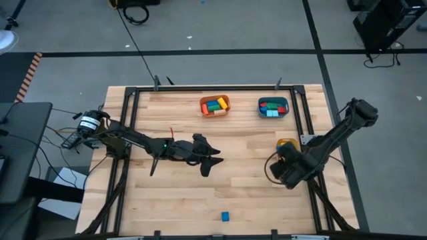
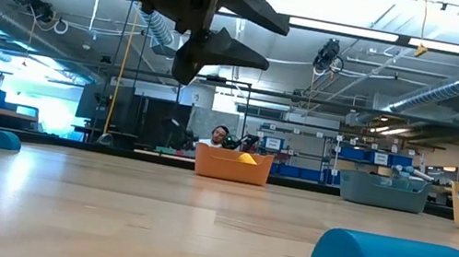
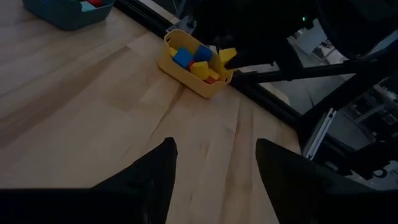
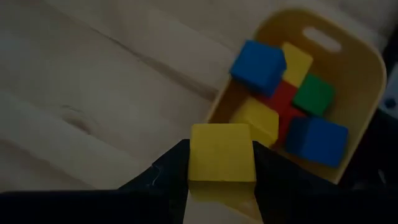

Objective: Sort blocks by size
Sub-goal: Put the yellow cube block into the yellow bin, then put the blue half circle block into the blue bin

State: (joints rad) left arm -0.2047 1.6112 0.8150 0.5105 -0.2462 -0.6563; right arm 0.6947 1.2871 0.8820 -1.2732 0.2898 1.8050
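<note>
Three bins [image 1: 215,105], two arms [image 1: 133,138], two blue blocks [image 1: 225,216] loose on the table [image 1: 200,193], one yellow block [image 4: 221,152] in fingers

Overhead and low views share the table [image 1: 200,193].

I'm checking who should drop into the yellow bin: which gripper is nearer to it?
Right. The right gripper, shut on a yellow block, hovers just beside the yellow bin. The left gripper, open and empty, sits over mid-table, well away.
</note>
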